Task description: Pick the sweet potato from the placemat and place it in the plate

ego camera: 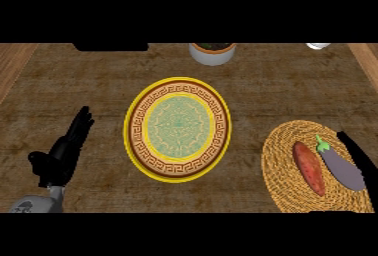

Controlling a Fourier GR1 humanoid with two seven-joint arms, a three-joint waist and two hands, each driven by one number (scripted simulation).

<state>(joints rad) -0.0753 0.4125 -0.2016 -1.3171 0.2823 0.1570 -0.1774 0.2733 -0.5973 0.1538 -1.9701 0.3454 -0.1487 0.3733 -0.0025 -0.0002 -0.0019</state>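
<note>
The sweet potato [309, 168] lies on the woven placemat [284, 175] at right, beside an eggplant [341, 167]; stiff, tapered, best grasped mid-body. Right hand [359, 152] nearby, fingers unclear. Left hand [68, 145] rests open. The plate [177, 170] sits mid-desk.

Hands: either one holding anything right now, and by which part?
Nothing held. Left hand rests open, fingers straight. Right hand is beside the eggplant; sweet potato lies untouched on the placemat.
</note>
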